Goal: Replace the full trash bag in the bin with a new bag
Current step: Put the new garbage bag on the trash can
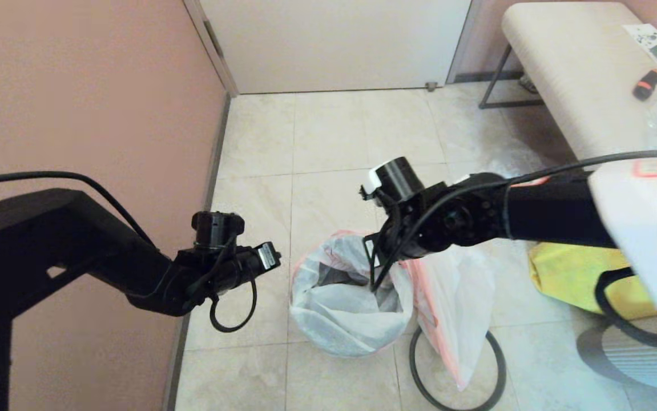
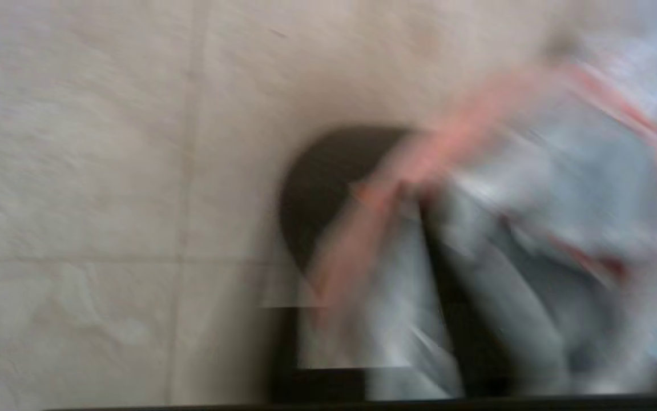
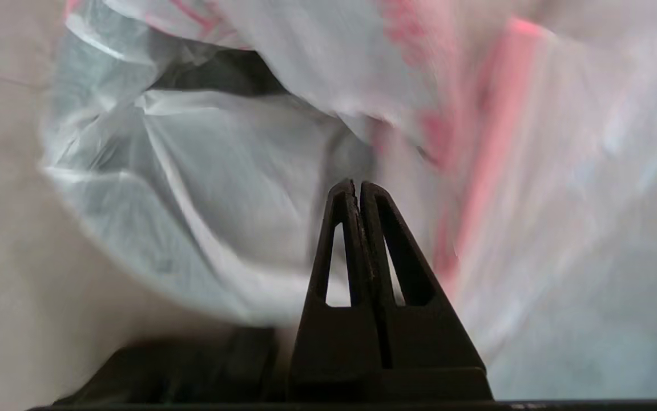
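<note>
The round black bin (image 1: 337,275) stands on the floor tiles, draped in a thin white bag with pink trim (image 1: 339,319) whose mouth is open. My right gripper (image 1: 386,245) points down into that mouth near its right edge, fingers shut together; in the right wrist view the right gripper (image 3: 353,185) shows nothing visible between them. A second white-and-pink bag (image 1: 454,308) lies against the bin's right side, over the dark grey hoop (image 1: 419,379) on the floor. My left gripper (image 1: 268,257) hovers just left of the bin. The left wrist view shows the bin's black wall (image 2: 317,188).
A pink wall (image 1: 77,114) runs close along the left. A yellow shopping bag (image 1: 573,274) lies on the floor at the right. A cushioned bench (image 1: 568,68) stands at the back right, and a closed door (image 1: 334,40) is behind.
</note>
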